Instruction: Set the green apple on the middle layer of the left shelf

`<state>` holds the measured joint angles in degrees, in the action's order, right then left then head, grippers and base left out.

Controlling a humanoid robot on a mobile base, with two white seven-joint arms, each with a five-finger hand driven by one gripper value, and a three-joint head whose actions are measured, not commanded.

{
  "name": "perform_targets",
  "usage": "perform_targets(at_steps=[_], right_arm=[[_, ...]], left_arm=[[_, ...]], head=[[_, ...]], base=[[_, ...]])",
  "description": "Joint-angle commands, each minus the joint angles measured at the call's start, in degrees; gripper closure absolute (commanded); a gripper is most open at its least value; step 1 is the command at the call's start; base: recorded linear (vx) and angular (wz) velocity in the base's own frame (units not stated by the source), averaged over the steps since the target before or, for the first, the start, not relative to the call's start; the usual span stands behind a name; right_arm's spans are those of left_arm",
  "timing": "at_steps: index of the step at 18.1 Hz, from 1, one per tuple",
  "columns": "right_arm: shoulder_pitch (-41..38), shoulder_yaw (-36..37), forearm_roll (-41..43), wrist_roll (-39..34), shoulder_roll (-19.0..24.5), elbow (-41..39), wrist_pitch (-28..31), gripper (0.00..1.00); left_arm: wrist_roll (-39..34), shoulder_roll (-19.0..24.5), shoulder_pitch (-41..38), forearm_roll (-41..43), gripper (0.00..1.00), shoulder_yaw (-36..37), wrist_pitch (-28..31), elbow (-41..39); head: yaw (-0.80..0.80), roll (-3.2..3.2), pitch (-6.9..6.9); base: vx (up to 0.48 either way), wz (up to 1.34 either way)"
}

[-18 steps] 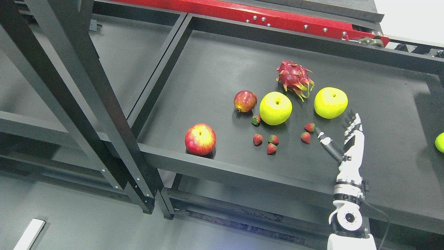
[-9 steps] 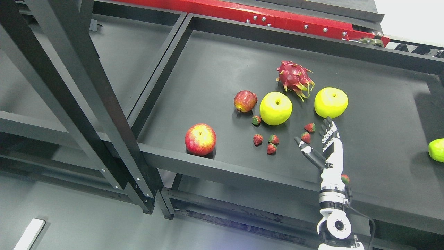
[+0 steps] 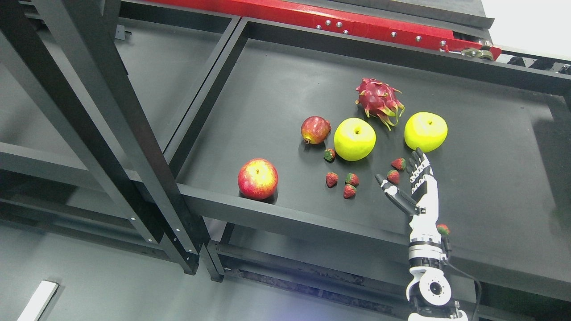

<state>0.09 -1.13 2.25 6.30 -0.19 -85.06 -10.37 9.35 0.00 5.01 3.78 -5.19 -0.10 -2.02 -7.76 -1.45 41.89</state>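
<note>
Since a second ago the right hand [image 3: 408, 183] has swung left and drawn back toward the shelf's front edge, and a green fruit at the far right has slipped out of view. Now the hand hovers with fingers straight and thumb splayed, holding nothing. Two green apples lie on this shelf. Taking the dragon fruit [image 3: 379, 100] as landmark, the near apple [image 3: 425, 131] sits just right of and in front of it, and the other apple [image 3: 354, 138] just left and in front. The near apple lies straight ahead of the fingertips, close, possibly touching, though that is hard to judge. No left arm shows. Round, the apple has no long axis.
</note>
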Motion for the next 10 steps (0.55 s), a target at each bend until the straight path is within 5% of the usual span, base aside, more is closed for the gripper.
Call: perform_targets(at_steps=[1, 10], right_arm=[[0.1, -0.1, 0.1, -0.3, -0.8, -2.2, 0.3, 0.00], [-0.6, 0.0, 0.3, 0.0, -0.8, -3.8, 0.3, 0.00]], left_arm=[[0.0, 1.0, 0.0, 0.0, 0.00, 0.0, 0.0, 0.0], [0.1, 1.0, 0.0, 0.0, 0.00, 0.0, 0.0, 0.0]], head=[[0.00, 0.00, 0.00], [0.00, 0.00, 0.00]], base=[[0.000, 0.00], [0.000, 0.00]])
